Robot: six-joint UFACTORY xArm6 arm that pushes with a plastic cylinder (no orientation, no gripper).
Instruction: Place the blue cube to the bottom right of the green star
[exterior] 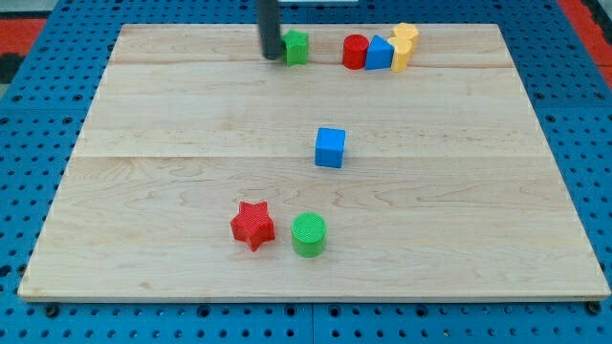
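Note:
The blue cube (330,147) sits near the middle of the wooden board, slightly to the view's right. A small green block (298,46), apparently the star, stands at the view's top near the board's far edge; its exact shape is hard to make out. My tip (272,55) rests on the board just left of this green block, touching or nearly touching it. The tip is far above the blue cube in the view and slightly to its left.
A red cylinder (356,52), a blue block (380,53) and yellow blocks (404,45) cluster at the top, right of the green block. A red star (252,225) and a green cylinder (309,234) sit side by side near the view's bottom.

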